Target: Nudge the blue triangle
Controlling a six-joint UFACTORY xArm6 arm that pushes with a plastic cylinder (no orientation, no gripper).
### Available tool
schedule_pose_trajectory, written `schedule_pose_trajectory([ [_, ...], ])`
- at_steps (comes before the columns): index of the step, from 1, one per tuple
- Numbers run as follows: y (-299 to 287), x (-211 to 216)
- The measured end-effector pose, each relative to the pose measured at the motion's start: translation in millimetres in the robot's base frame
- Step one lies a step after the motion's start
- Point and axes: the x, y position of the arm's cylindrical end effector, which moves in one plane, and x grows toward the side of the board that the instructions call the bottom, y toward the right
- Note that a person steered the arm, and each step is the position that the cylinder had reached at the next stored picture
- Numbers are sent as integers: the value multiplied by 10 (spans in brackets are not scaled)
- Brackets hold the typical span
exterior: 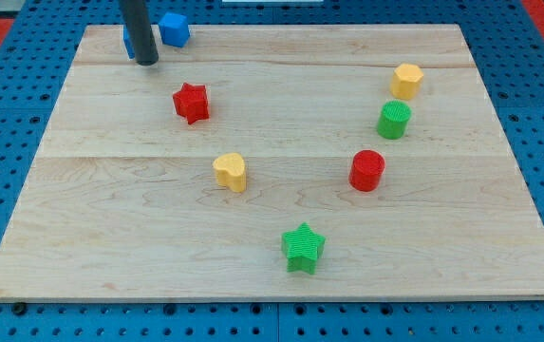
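My tip (147, 62) rests on the wooden board (281, 214) near its top left corner. A blue block (126, 40) sits just behind the rod at the view's left. It is mostly hidden by the rod, so I cannot make out its shape. A second blue block (175, 29), blocky with angled faces, sits just right of the rod at the board's top edge. The tip is slightly below both blue blocks and very close to the hidden one; I cannot tell whether it touches.
A red star (191, 103) lies below and right of the tip. A yellow heart (231, 172) and a green star (303, 247) lie lower down. A yellow hexagon (406, 80), a green cylinder (394, 120) and a red cylinder (367, 170) stand at the right.
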Motion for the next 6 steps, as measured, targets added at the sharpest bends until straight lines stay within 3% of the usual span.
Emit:
schedule_pose_trajectory([
  [3, 350, -323],
  [6, -41, -336],
])
